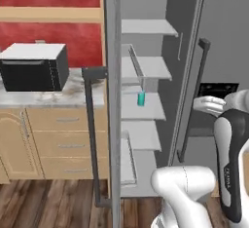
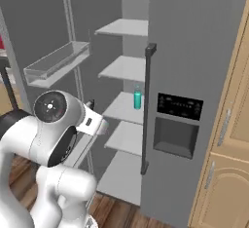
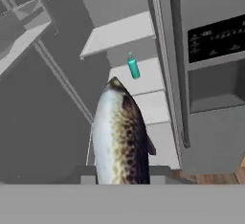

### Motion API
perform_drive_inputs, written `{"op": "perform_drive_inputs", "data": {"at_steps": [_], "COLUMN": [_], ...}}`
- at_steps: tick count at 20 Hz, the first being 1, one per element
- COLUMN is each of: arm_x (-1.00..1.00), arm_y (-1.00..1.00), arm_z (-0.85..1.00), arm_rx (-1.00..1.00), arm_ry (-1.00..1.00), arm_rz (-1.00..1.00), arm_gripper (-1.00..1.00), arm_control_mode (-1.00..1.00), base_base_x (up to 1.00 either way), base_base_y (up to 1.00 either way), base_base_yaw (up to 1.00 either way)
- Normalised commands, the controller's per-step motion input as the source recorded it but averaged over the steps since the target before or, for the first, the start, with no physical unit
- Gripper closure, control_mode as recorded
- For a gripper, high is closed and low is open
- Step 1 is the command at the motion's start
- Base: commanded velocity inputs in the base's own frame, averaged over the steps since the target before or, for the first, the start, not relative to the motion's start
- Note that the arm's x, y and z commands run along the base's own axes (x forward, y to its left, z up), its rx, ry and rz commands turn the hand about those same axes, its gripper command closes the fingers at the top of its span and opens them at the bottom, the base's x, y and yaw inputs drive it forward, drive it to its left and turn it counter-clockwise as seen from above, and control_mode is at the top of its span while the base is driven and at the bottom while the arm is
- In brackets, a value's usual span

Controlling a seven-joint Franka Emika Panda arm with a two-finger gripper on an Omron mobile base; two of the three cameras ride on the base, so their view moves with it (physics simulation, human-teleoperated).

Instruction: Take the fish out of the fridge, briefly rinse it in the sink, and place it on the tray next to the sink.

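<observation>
speckled brown and silver-white, the long fish with a pointed end (image 3: 119,137) stands up between our small dark finger tips at six o'clock in the hand view, and our two-finger gripper (image 3: 119,180) is clamped on its lower body. it hangs clear of the tall grey fridge with white inner shelves (image 3: 143,74), whose shelves lie beyond it toward twelve o'clock. a small teal bottle (image 3: 133,68) stands on a middle shelf, at one o'clock from the fish's tip. the fridge's left door (image 1: 111,100) stands open, edge-on in the left base view, with a black microwave (image 1: 34,67) on the marbled counter at nine o'clock. we judge the first step nearly done: the fish is out of the fridge and in hand. rinsing in the sink and setting it on the tray are both left, and neither is before us, so we expect a drive first.
</observation>
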Motion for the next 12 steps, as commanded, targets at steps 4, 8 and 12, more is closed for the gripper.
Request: {"op": "perform_drive_inputs", "data": {"at_steps": [4, 8, 12], "arm_x": [0.00, 0.00, 0.00], "arm_y": [0.00, 0.00, 0.00], "arm_z": [0.00, 0.00, 0.00], "arm_rx": [0.00, 0.00, 0.00], "arm_ry": [0.00, 0.00, 0.00], "arm_rz": [0.00, 0.00, 0.00], "arm_gripper": [1.00, 1.00, 1.00], "arm_control_mode": [1.00, 1.00, 1.00], "base_base_x": [-1.00, -0.86, -0.72], "base_base_y": [-0.03, -0.10, -0.10], "base_base_yaw": [0.54, 0.65, 0.71]}}
